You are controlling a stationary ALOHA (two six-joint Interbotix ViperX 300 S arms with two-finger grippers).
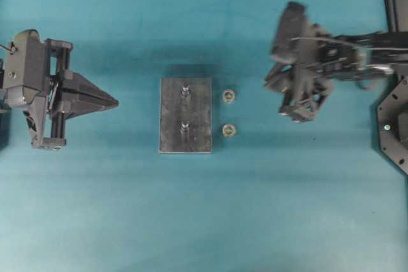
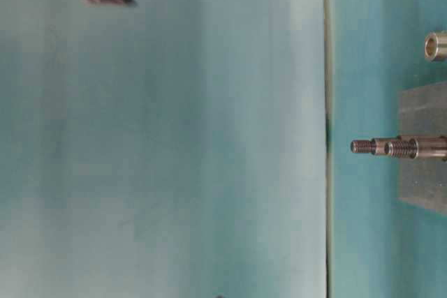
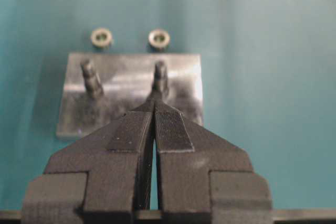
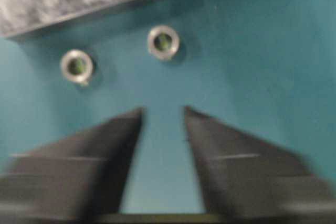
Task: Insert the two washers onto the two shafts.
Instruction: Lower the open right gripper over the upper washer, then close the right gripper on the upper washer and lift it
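A grey metal plate (image 1: pixel 199 119) lies mid-table with two upright threaded shafts (image 1: pixel 185 92) (image 1: pixel 184 127). Just right of it two small silver washers (image 1: pixel 229 96) (image 1: pixel 229 130) rest on the teal mat. My left gripper (image 1: pixel 115 102) sits left of the plate, shut and empty, its tip pointing at the plate. In the left wrist view the shut gripper (image 3: pixel 155 99) lines up with one shaft (image 3: pixel 160 74). My right gripper (image 1: pixel 280 99), blurred, hovers right of the washers. In the right wrist view this gripper (image 4: pixel 163 111) is open with nothing between its fingers, and a washer (image 4: pixel 163 42) lies just ahead.
The teal mat covers the table. A black fixture (image 1: pixel 394 119) stands at the right edge. At table level the two shafts (image 2: pixel 363 146) stick up from the plate (image 2: pixel 426 109), with a washer (image 2: pixel 436 45) beside it.
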